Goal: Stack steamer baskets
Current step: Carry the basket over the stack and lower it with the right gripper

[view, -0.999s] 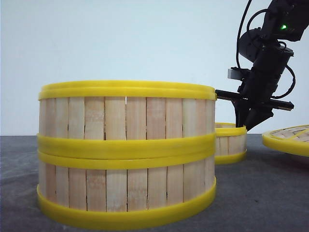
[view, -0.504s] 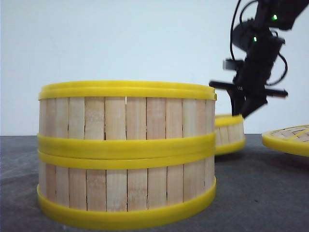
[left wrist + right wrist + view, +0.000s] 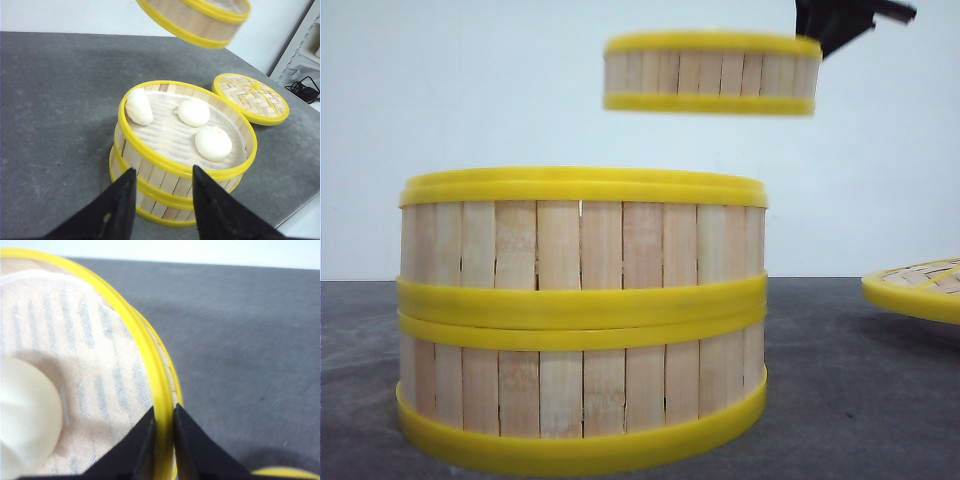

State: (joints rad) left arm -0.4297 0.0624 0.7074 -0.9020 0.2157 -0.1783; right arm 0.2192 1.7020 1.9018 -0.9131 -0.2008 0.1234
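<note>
Two steamer baskets (image 3: pixel 582 315) stand stacked on the table, the top one (image 3: pixel 187 135) holding three white buns. A third steamer basket (image 3: pixel 712 72) hangs in the air above and behind the stack, also seen in the left wrist view (image 3: pixel 200 17). My right gripper (image 3: pixel 164 412) is shut on its yellow rim (image 3: pixel 150 365), one finger inside the wall and one outside; a cloth liner and a white bun (image 3: pixel 25 415) lie inside it. My left gripper (image 3: pixel 162 177) is open and empty, hovering just short of the stack.
A flat woven lid (image 3: pixel 250 97) with a yellow rim lies on the dark grey table (image 3: pixel 55 105) to the right of the stack, its edge also in the front view (image 3: pixel 915 290). A shelf and cables (image 3: pixel 302 90) sit past the table edge.
The right gripper has lifted the third basket off the table, from behind the stack's right side, high into the air and leftward. The stack has not moved.
</note>
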